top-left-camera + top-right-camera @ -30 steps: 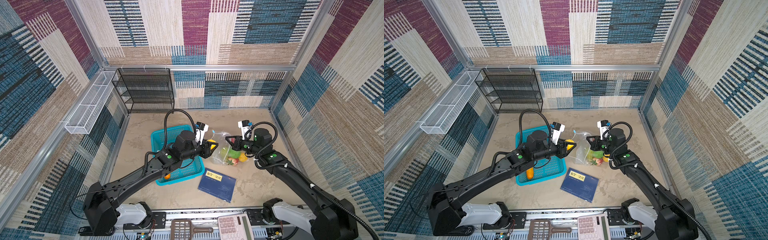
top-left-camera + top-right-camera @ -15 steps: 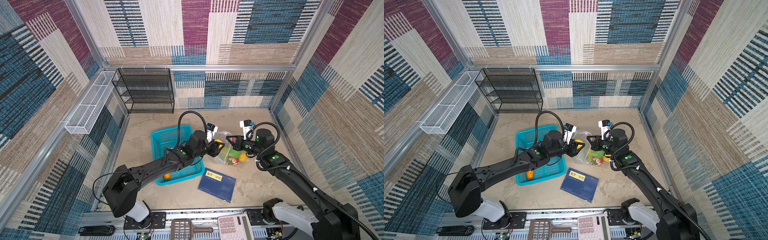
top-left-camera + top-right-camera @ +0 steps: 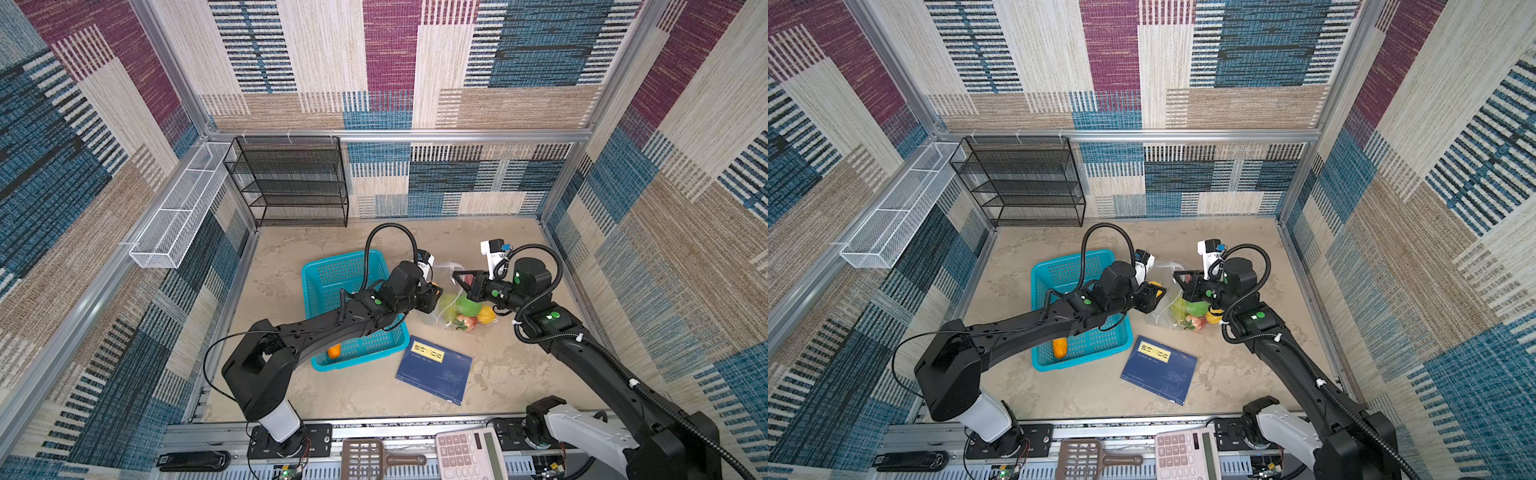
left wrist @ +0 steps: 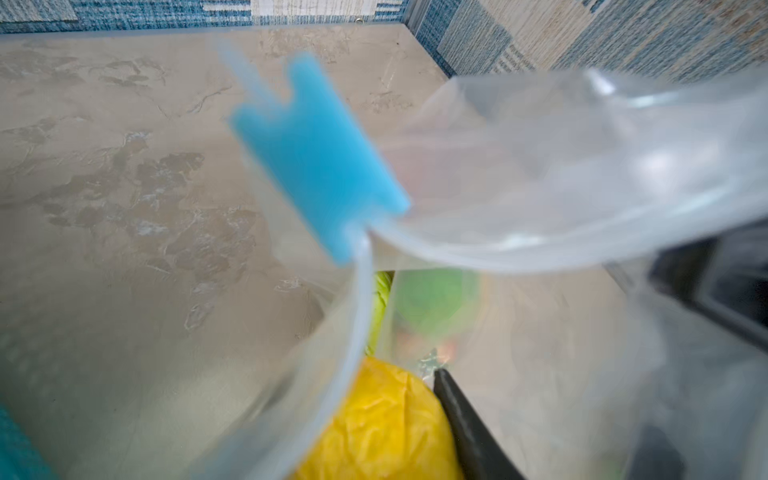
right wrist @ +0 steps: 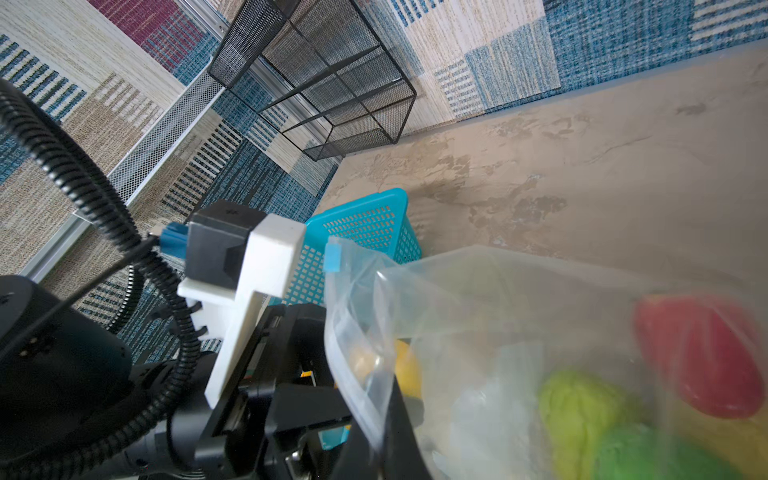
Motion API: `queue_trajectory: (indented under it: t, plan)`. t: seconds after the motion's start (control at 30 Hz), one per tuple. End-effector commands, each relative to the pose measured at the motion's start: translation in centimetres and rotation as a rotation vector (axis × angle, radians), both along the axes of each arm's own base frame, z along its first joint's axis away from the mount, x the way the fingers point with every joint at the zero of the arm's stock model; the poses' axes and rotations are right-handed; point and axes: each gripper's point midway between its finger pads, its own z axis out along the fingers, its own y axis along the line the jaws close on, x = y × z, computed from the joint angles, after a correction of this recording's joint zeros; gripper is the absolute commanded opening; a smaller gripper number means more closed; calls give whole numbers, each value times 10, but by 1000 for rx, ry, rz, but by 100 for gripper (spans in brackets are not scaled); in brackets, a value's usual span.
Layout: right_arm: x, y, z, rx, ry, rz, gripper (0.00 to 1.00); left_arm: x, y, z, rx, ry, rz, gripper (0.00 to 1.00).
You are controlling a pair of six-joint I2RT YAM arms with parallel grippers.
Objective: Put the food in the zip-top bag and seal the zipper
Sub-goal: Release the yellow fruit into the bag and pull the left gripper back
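The clear zip-top bag [image 3: 446,309] [image 3: 1165,318] stands right of the teal basket, with green [image 3: 469,307], yellow [image 3: 486,318] and red food inside. My right gripper [image 3: 458,275] [image 3: 1178,275] is shut on the bag's rim and holds the mouth up. At that mouth my left gripper [image 3: 434,293] [image 3: 1153,293] is shut on a yellow food [image 4: 374,424] [image 3: 1156,286]. The zipper's light-blue slider [image 4: 316,153] [image 5: 332,257] sits at the end of the open rim, close to the left wrist camera. An orange food [image 3: 333,351] lies in the basket.
The teal basket [image 3: 307,291] lies under my left arm. A blue book [image 3: 434,370] lies in front of the bag. A black wire shelf [image 3: 291,183] stands at the back left. A calculator [image 3: 469,455] and a brown scoop [image 3: 374,457] lie on the front rail.
My left gripper has lowered the yellow food at the bag's mouth. The right gripper has kept its hold on the bag and barely moved.
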Motion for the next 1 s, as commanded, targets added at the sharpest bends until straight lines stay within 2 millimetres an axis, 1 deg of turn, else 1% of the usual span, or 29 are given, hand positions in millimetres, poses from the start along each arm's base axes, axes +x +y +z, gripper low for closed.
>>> queue_trajectory:
  t: [0.0,0.2,0.4,0.57,0.67,0.83,0.97]
  plan:
    - [-1,2,7,20,-19,9,0,4,10,-14,62,44,61,49]
    - [-2,1,7,19,-22,5,0,5,8,-14,60,63,69,57]
    - [-3,1,3,19,-11,6,0,1,4,-6,46,91,49,64]
    - [-2,0,3,20,-13,3,0,-7,-2,10,0,109,10,67]
    - [-2,1,2,18,-10,2,0,-11,-1,19,-29,113,4,67]
    - [0,1,-2,18,-4,1,0,-21,5,40,-99,103,-1,68]
    - [1,1,-4,18,0,0,0,-28,18,54,-129,80,9,71]
